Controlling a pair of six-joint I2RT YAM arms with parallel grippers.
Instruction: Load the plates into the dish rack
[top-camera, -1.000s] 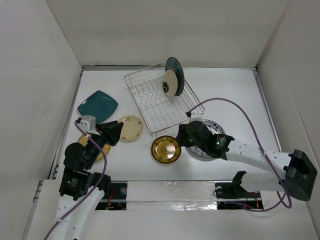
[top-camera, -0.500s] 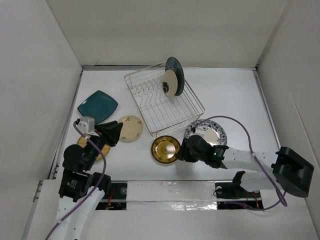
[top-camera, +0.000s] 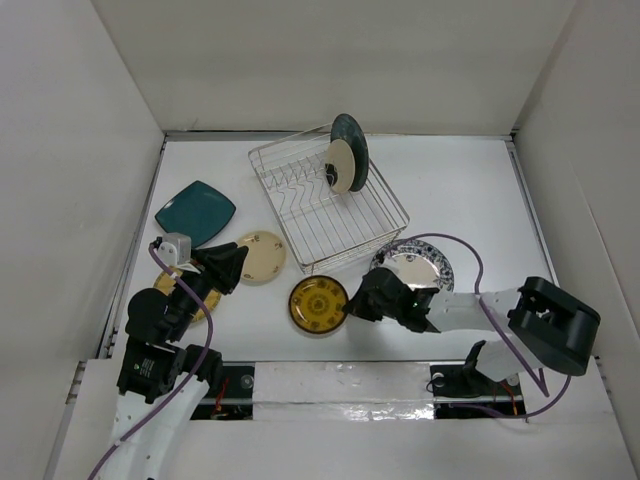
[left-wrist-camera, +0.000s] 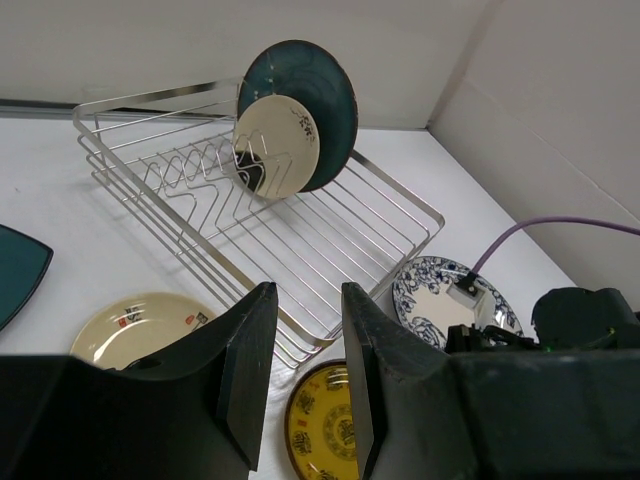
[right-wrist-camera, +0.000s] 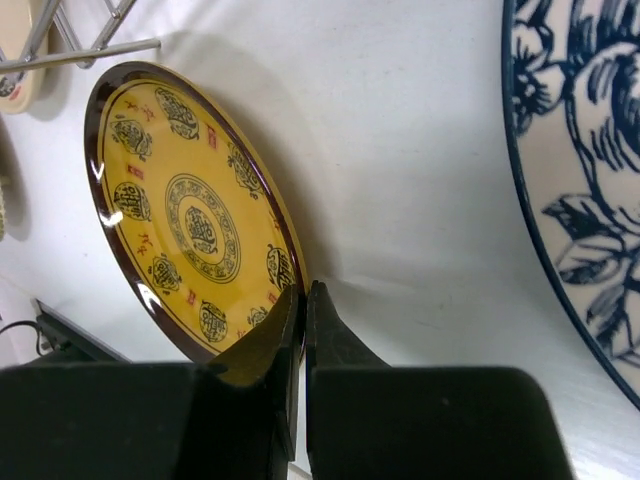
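Pinching the rim of the gold-brown plate (right-wrist-camera: 190, 220), the right pincer (right-wrist-camera: 302, 300) is pressed together; the left pincer (left-wrist-camera: 305, 340) hangs part-spread, empty.

A white surface (top-camera: 450, 190) is lying under the right hand (top-camera: 352, 305). Plain white walls (top-camera: 330, 60) are rising beyond and beside it.

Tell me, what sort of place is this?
Probably a robot test booth, not a kitchen: bare white walls box in a table, two robot arms stand at its edge, with a dish rack and gold plate.
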